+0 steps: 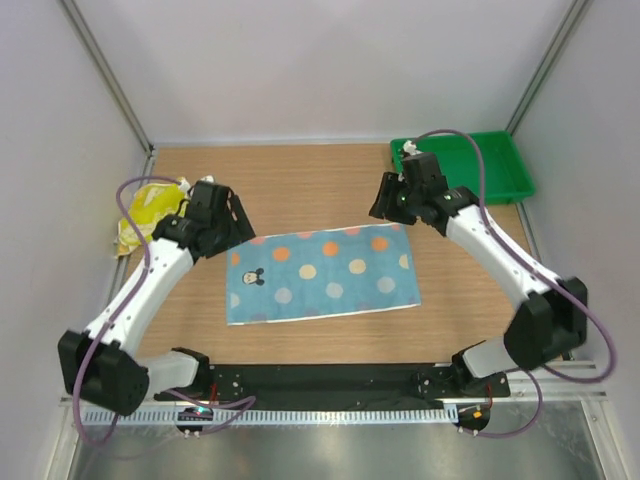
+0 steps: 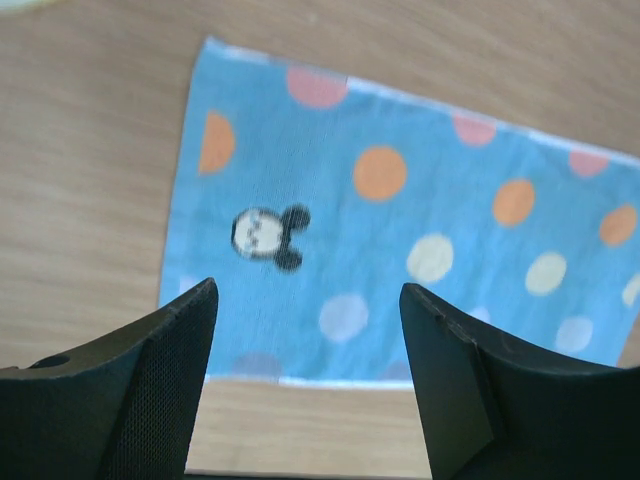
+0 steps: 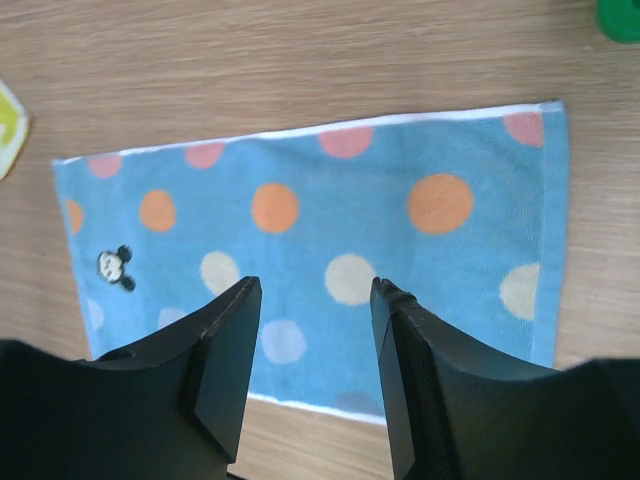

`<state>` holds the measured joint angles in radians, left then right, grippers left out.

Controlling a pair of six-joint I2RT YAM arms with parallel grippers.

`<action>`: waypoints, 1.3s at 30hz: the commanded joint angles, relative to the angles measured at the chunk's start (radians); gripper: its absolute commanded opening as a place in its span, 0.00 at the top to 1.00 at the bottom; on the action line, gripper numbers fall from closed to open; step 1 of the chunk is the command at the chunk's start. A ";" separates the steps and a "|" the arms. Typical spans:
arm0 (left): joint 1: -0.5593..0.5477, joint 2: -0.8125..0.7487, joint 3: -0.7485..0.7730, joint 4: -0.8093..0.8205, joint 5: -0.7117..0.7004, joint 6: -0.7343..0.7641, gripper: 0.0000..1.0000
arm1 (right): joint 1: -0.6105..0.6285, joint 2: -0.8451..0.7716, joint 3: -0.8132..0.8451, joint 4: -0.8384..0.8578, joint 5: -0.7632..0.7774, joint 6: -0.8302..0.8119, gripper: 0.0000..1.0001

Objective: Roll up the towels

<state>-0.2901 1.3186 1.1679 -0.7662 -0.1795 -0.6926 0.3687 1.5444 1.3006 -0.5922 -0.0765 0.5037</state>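
the blue towel (image 1: 322,275) lies flat on the bench (image 1: 300,180), the yellow towel (image 1: 150,210) bunched at its left edge, and with the left hand (image 2: 308,292) and right hand (image 3: 315,285) both spread and empty over the blue one, uneven pinches at its ends could skew the roll.

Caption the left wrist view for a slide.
Open left tool hovers above the flat blue dotted towel on the wooden table.

Left tool (image 2: 307,288), jaws apart, over flat blue dotted towel (image 2: 400,230) on table (image 2: 90,150)
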 commanded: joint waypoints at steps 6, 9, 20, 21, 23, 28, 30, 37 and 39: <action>-0.083 -0.287 -0.241 -0.138 0.000 -0.133 0.24 | 0.081 -0.443 -0.331 0.112 0.273 0.045 0.11; -0.084 -0.360 -0.267 -0.070 -0.081 -0.073 0.16 | 0.059 -0.576 -0.443 0.221 0.183 0.140 0.00; -0.069 -0.474 -0.370 0.164 0.054 -0.114 0.00 | 0.001 -0.576 -0.468 0.250 -0.163 0.102 0.00; -0.069 -0.457 -0.363 0.130 0.064 -0.120 0.00 | 0.003 -0.586 -0.462 0.241 -0.160 0.096 0.00; -0.069 -0.443 -0.367 0.079 0.118 -0.137 0.02 | 0.003 -0.598 -0.434 0.198 -0.149 0.063 0.00; -0.069 -0.564 -0.442 0.012 0.081 -0.220 0.00 | 0.003 -0.580 -0.357 0.088 -0.102 0.012 0.00; -0.069 -0.617 -0.456 -0.013 0.071 -0.246 0.00 | 0.004 -0.570 -0.350 0.065 -0.080 -0.010 0.00; -0.070 -0.550 -0.484 -0.196 0.020 -0.369 0.02 | 0.001 -0.504 -0.285 -0.053 0.108 -0.024 0.00; -0.069 -0.544 -0.520 -0.183 0.049 -0.403 0.09 | 0.003 -0.492 -0.278 -0.077 0.119 -0.024 0.01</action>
<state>-0.3641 0.7547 0.6842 -0.8829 -0.1383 -1.0107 0.3706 1.0393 0.9737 -0.6041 -0.0372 0.5056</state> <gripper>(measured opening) 0.938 0.992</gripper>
